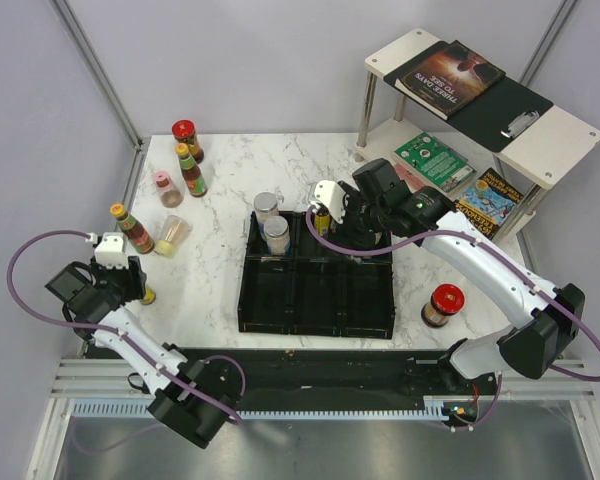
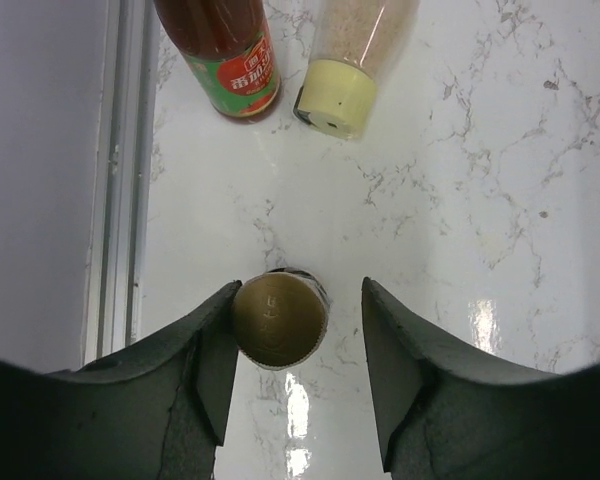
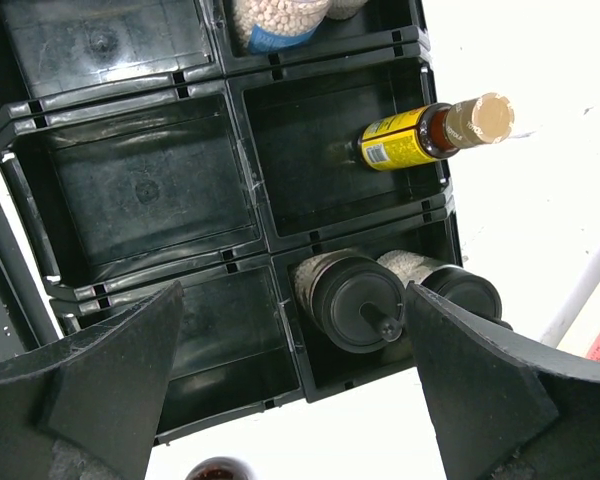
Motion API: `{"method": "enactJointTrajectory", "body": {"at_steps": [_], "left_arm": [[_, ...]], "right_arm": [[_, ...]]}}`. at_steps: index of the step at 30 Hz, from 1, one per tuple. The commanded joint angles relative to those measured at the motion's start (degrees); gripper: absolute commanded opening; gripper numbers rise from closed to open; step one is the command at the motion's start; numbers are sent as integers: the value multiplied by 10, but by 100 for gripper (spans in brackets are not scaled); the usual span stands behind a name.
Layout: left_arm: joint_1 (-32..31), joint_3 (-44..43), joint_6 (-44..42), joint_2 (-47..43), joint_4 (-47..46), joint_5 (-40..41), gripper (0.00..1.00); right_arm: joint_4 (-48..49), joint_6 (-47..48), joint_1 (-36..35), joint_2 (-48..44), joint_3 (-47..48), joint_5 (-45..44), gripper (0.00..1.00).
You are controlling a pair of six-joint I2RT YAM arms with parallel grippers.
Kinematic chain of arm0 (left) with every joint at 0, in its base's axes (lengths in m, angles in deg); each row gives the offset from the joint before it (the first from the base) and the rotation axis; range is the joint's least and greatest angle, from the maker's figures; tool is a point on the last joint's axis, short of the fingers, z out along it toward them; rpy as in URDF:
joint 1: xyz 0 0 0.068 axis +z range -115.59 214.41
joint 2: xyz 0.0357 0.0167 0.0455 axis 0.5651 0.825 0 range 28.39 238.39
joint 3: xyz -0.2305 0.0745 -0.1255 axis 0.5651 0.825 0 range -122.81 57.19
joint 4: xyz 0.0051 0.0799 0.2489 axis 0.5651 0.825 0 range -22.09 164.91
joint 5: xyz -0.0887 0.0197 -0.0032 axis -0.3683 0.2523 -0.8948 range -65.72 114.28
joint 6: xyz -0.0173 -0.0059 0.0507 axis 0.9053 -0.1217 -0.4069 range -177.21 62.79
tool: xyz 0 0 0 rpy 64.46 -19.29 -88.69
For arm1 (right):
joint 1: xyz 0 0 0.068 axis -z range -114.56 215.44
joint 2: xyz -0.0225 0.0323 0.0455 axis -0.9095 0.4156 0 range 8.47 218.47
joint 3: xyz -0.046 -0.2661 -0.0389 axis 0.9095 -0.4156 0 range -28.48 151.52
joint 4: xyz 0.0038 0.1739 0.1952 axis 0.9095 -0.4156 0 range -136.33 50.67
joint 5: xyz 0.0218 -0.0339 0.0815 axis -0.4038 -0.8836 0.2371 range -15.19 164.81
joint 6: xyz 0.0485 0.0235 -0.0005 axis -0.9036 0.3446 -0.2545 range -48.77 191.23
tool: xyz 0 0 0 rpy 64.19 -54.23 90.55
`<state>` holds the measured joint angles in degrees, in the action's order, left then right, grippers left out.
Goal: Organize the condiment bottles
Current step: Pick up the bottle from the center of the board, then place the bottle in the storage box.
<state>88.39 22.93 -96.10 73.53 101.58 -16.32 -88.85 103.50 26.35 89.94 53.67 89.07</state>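
Observation:
My left gripper [image 2: 292, 330] is open around a small bottle with a gold cap [image 2: 278, 318]. The cap touches the left finger and stands apart from the right one. It shows at the table's left edge [image 1: 148, 296]. My right gripper [image 3: 292, 320] is open and empty above the black tray [image 1: 315, 322]. Below it stand two black-lidded grinders [image 3: 355, 298]. A yellow-labelled bottle [image 3: 412, 136] stands in the adjoining compartment. Two clear jars [image 1: 276, 233] share the tray's far left compartment. A red sauce bottle [image 2: 230, 50] and a shaker lying on its side [image 2: 340, 60] are ahead of my left gripper.
A red-capped jar [image 1: 186, 135], a yellow-capped sauce bottle [image 1: 190, 170] and a pink-lidded shaker [image 1: 165, 188] stand at the far left. Another red-capped jar [image 1: 443, 305] stands right of the tray. A shelf with books [image 1: 480, 90] is at the far right.

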Motion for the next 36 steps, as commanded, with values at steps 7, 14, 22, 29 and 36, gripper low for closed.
{"method": "enactJointTrajectory", "body": {"at_steps": [7, 14, 22, 29, 36], "left_arm": [[5, -5, -14, 13, -23, -11, 16], [5, -2, -28, -4, -11, -54, 2], [-2, -60, -100, -43, 82, -165, 2], [-160, -141, -68, -10, 103, -136, 2], [-340, -196, 28, 46, 33, -48, 2]], "right_arm": [[21, -3, 3, -26, -2, -2, 98], [28, -27, 30, -25, 27, -1, 98], [67, -94, 125, -30, 67, -5, 98], [89, -131, 189, -58, 45, -31, 98], [103, -134, 233, -149, -29, -29, 98]]}}
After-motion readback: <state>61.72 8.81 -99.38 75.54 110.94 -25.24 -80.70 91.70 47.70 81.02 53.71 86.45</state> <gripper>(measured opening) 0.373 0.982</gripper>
